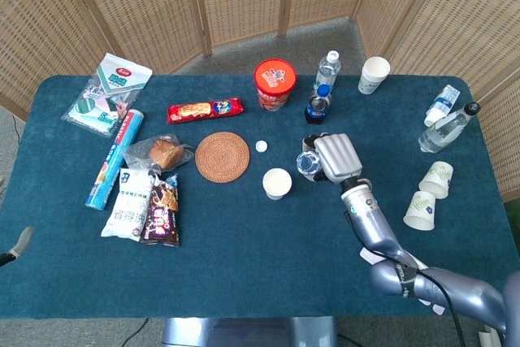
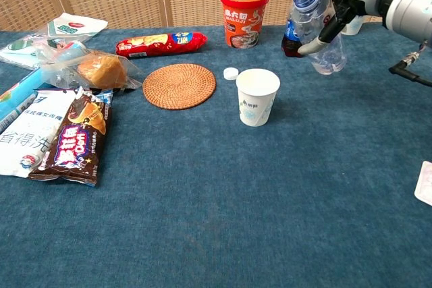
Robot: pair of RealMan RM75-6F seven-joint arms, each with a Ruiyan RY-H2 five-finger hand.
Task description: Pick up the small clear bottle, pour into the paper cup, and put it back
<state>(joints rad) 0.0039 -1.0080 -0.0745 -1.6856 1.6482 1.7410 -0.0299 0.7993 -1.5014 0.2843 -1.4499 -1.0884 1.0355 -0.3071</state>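
Standing centre frame, the paper cup waits; up and right of it the right hand grips the small clear bottle aloft, its open mouth tilted leftward toward the cup.

Right arm reaches from lower right of head view up toward table middle, forearm slanted, wrist straight. Right hand raised above table (not resting on it), back of hand facing up, fingers wrapped around small clear bottle; bottle tilted, open neck pointing up-left. Left hand: only grey tip at lower left edge of head view, state not readable.
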